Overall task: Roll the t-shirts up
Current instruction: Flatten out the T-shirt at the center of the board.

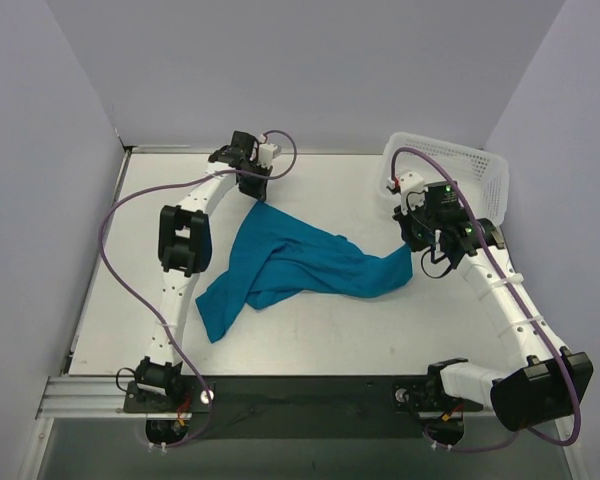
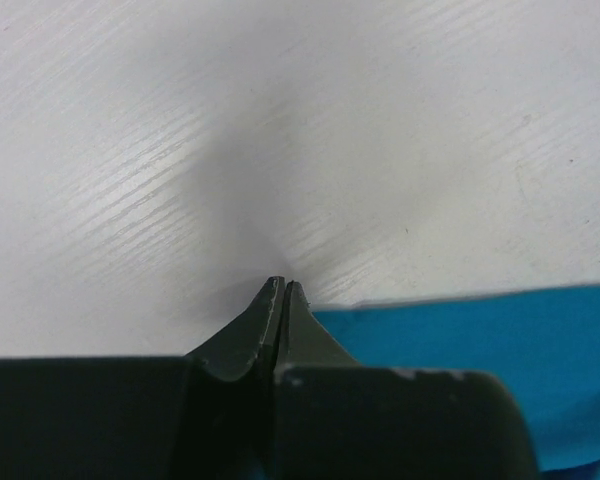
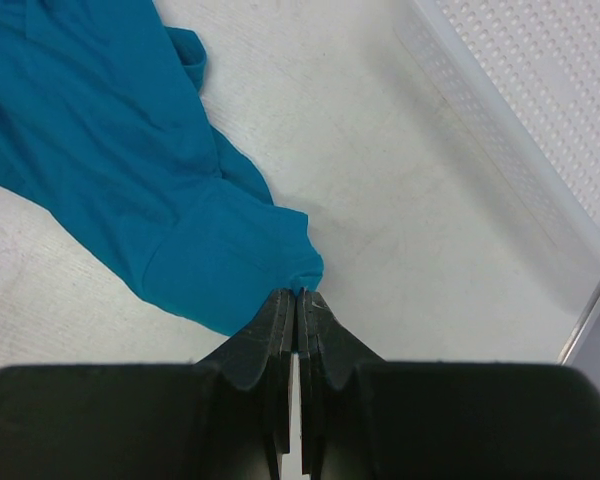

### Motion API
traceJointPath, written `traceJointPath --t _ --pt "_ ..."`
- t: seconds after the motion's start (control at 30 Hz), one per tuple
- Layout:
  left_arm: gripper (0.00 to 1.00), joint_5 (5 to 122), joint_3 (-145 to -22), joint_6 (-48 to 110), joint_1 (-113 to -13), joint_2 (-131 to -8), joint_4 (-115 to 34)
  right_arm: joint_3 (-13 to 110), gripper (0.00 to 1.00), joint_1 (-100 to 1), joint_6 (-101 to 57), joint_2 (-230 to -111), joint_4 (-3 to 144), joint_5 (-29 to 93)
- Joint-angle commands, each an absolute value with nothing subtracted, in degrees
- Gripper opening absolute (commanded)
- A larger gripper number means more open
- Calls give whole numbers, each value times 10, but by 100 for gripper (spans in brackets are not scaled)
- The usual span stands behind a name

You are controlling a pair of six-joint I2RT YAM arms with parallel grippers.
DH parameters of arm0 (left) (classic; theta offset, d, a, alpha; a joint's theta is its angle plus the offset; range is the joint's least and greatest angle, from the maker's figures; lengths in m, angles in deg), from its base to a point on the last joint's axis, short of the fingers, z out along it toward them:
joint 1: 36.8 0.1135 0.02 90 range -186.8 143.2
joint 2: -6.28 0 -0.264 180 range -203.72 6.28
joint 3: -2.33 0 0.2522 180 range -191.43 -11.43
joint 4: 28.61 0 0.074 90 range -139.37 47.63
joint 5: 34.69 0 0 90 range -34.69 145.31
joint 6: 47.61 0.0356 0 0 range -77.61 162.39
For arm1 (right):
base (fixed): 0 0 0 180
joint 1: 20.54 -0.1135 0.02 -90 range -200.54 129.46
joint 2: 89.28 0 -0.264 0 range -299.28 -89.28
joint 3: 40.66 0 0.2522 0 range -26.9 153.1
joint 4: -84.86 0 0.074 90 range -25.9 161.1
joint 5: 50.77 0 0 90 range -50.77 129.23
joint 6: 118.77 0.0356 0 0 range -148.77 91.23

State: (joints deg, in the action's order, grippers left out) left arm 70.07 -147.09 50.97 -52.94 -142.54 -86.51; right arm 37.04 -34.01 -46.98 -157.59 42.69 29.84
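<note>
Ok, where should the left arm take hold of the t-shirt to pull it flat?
Take the t-shirt by its far corner, coming in low from the far side over bare table. That end lies flat and spread out with a free edge; the middle is twisted into thick folds.

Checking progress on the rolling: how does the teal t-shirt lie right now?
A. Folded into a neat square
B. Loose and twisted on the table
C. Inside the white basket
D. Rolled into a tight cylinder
B: the t-shirt sprawls in a crumpled, twisted strip across the table, outside the basket, with no roll or neat fold formed.
</note>
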Motion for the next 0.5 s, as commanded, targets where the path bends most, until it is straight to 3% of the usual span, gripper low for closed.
traceJointPath --t 0.0,0.03,0.1,0.2,0.47 --pt "13 680 -1447 517 -519 -1416 -895 385 0 -336 -466 -1566 438 311" --pt "27 686 -1447 517 -517 -1409 -892 382 0 -336 -465 -1563 439 311" --pt "46 677 -1446 511 -513 -1404 -890 378 0 -336 -464 -1561 443 309" --pt "50 682 -1451 504 -508 -1403 -894 372 0 -336 -464 -1558 446 308" --pt "50 685 -1394 499 -514 -1387 -895 362 0 -336 -463 -1554 451 307"
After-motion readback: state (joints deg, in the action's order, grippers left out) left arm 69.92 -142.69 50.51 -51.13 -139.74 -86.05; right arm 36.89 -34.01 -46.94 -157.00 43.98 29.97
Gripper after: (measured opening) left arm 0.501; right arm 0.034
